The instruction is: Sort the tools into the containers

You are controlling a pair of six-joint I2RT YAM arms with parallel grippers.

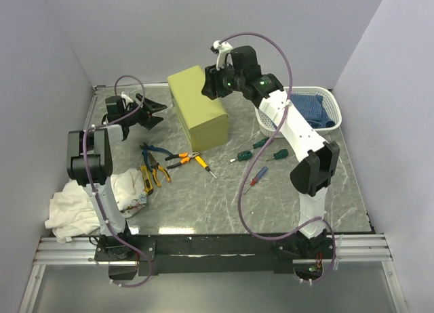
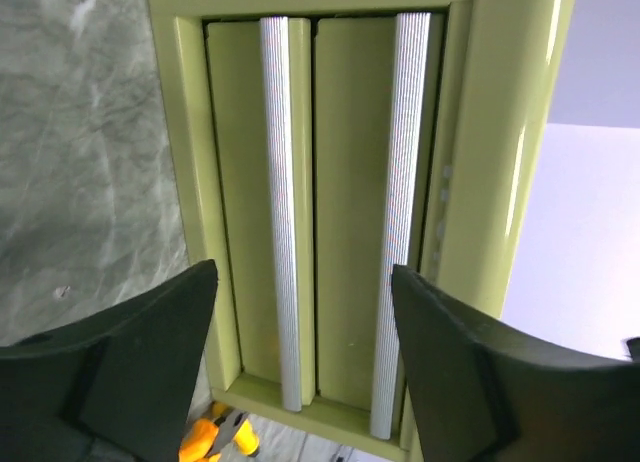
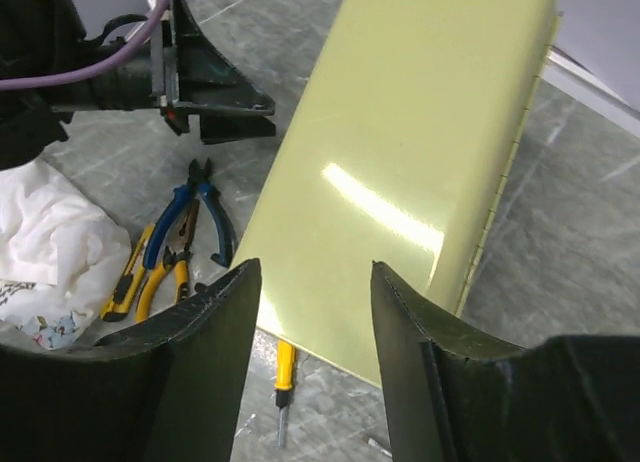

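Left gripper (image 2: 302, 282) faces two shut drawers (image 2: 245, 182).
Its fingers (image 2: 130, 362) are spread apart, holding nothing; right gripper (image 3: 314, 277) hangs over the cabinet (image 3: 400, 132), spread and empty too.

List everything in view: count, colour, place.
boxy olive metal cabinet: one, table centre-back, both drawers shut
blue-handled pliers: one, left of cabinet front
orange-handled pliers: one, below cabinet
yellow-handled pliers: one, beside knife
yellow utility knife: one, by white cloth
orange-handled screwdriver: one, below cabinet
green-handled screwdrivers: three, right of cabinet
red-and-blue screwdriver: one, centre-right
white plastic basket: one, back right
blue cloth: one, in basket
white cloth: one, near left
left gripper: black, open, facing drawers
right gripper: black, open, over cabinet
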